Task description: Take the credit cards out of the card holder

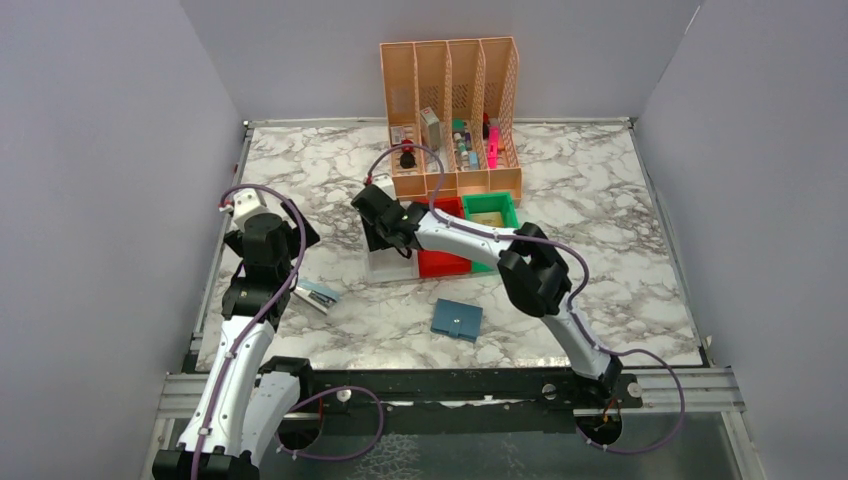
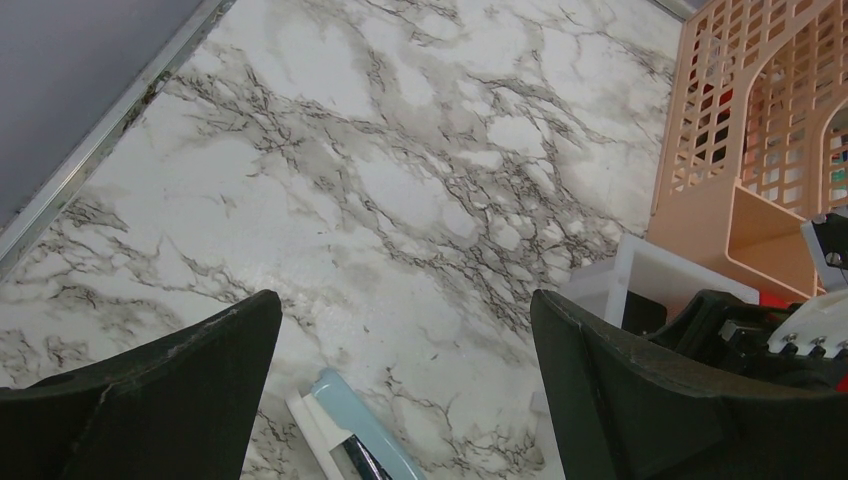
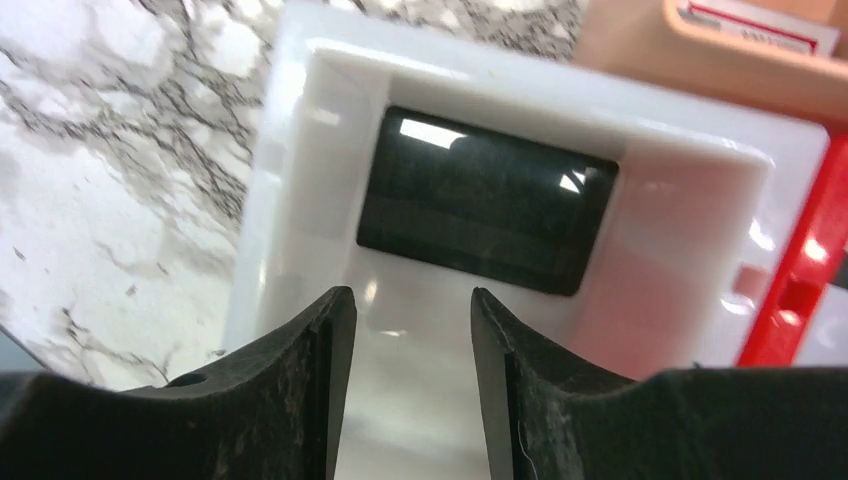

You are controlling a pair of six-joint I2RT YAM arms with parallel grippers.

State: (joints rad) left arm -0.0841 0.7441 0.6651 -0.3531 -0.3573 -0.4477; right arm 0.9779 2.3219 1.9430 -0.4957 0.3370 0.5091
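Observation:
The teal card holder (image 1: 457,319) lies shut and flat on the marble, in front of the bins and apart from both grippers. My right gripper (image 1: 386,226) (image 3: 413,296) hovers over the white bin (image 1: 385,268) (image 3: 288,150), open, with nothing between its fingers. A dark, glossy, card-shaped rectangle (image 3: 485,215) lies flat on that bin's floor just past the fingertips. My left gripper (image 1: 272,245) (image 2: 405,300) is wide open and empty above bare marble. A flat light-blue and white item (image 1: 318,295) (image 2: 350,440) lies just below it; whether it is a credit card I cannot tell.
A red bin (image 1: 443,263) (image 3: 800,290) and a green bin (image 1: 490,215) stand right of the white one. The tall peach mesh organizer (image 1: 450,110) (image 2: 740,130) with small items is behind them. Grey walls close in the table on three sides.

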